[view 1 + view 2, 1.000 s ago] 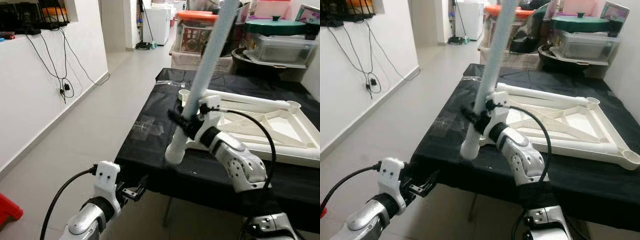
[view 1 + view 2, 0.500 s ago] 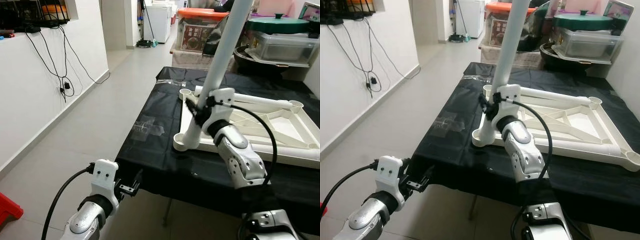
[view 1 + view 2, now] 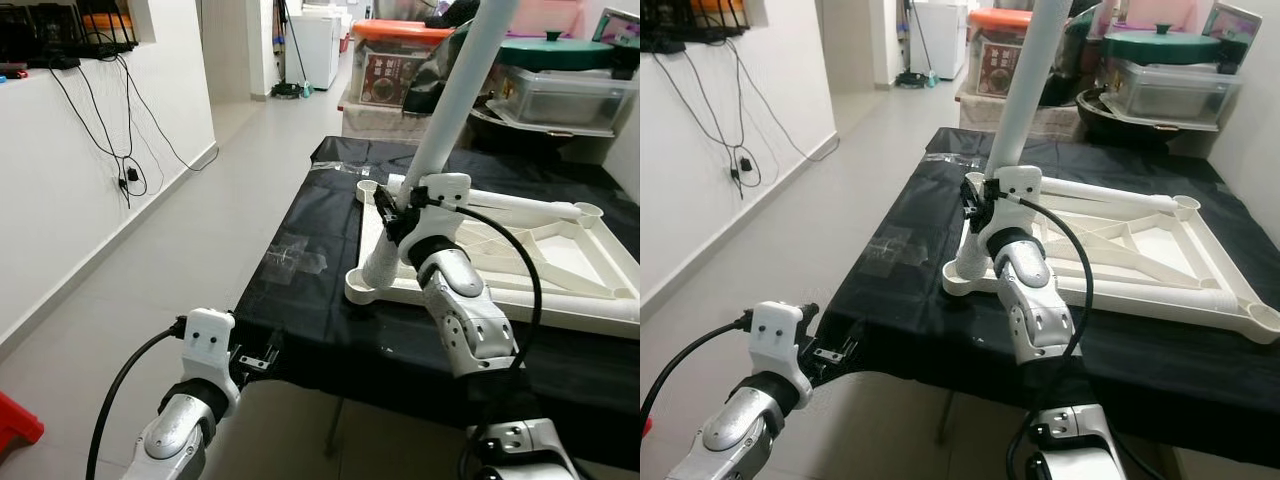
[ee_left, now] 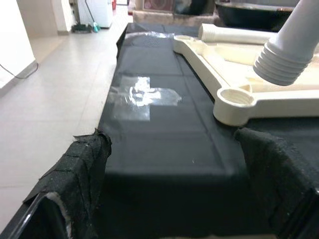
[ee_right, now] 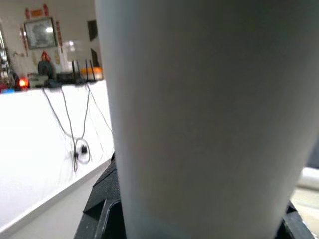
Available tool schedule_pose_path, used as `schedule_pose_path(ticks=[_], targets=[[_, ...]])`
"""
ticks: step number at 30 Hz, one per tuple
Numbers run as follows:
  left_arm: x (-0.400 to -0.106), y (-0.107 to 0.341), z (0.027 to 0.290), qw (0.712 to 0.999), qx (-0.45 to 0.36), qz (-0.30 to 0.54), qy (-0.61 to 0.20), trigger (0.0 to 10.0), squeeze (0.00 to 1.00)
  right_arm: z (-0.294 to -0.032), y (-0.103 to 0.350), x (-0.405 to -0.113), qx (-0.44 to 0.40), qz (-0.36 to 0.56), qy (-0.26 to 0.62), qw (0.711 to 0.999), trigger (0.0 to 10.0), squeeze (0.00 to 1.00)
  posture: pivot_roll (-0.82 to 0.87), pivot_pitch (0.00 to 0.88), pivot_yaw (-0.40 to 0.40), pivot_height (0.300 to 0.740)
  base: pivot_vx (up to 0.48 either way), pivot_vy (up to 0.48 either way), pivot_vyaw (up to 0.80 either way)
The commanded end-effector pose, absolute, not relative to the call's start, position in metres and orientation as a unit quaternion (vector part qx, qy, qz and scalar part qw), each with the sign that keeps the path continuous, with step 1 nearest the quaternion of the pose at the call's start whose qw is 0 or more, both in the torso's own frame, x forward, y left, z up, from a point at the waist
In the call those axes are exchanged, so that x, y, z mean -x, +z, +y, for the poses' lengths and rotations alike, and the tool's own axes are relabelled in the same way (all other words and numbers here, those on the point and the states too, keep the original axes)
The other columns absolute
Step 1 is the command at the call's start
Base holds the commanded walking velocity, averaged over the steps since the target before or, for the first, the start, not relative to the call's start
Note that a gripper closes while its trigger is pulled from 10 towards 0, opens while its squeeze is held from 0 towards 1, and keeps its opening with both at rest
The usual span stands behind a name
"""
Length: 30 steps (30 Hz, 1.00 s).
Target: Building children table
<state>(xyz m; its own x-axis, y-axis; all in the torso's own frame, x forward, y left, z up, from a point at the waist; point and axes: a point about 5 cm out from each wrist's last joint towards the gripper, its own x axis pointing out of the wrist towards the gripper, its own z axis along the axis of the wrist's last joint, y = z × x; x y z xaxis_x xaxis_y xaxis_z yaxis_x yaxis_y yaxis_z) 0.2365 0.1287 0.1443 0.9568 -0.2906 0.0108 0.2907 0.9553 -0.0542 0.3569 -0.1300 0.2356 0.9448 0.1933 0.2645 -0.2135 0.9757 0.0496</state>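
Our right gripper (image 3: pixel 392 212) has its fingers clenched low on the long white plastic leg (image 3: pixel 440 130), tilting its threaded end just over the near corner socket (image 4: pixel 234 96) of the upturned cream tabletop (image 3: pixel 1160 262) on the black-draped counter (image 3: pixel 310 290) for screwing in, left gripper (image 3: pixel 262 358) idling spread above the counter's edge.

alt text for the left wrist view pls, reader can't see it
A white table leg's ribbed end hangs just above a round corner socket of the cream tabletop frame, which lies on a black-covered table. The left tool's black padded fingers frame the foreground, spread apart.
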Motion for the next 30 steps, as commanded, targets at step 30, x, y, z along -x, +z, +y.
schedule_pose_path(ticks=[30], targets=[[-0.239, 0.142, 0.118, 0.986, 0.044, -0.001, -0.159, 10.0, 0.0, -0.127, 0.238, -0.354, -0.053, -0.157, 0.107, 0.98, 10.0, 0.0, 0.13, 0.0, -0.051, 0.74, 0.281, 0.0, 0.0]])
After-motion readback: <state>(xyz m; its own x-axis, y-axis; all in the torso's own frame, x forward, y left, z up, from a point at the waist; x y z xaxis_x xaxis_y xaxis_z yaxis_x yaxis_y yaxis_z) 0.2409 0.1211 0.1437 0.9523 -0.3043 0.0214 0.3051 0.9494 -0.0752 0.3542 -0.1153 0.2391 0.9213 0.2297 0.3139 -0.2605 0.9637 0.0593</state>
